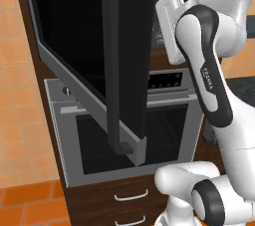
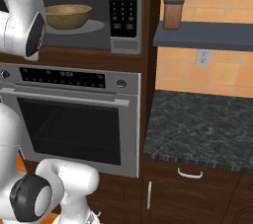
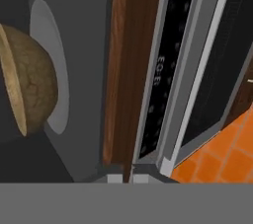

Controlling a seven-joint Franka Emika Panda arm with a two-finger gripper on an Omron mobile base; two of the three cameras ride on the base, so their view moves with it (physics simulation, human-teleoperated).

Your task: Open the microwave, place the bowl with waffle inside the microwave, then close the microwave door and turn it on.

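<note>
Tool unseen; bowl (image 2: 68,16) sits inside open microwave (image 2: 123,11) above oven (image 2: 74,119).

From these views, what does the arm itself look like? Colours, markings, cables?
The arm has glossy white rounded shells with black bands at the joints and a small grey wordmark along one black forearm strip. A round dark joint cap shows low in the right base view. A white boxy flange sits near the wrist. No loose cables show. The finger tips can't be made out.

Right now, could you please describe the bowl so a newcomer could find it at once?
Start at the built-in microwave above the grey oven, its door swung open. Inside, left of the black keypad, a round tan bowl sits on the pale turntable plate, the cavity's one rounded brown thing.
</note>
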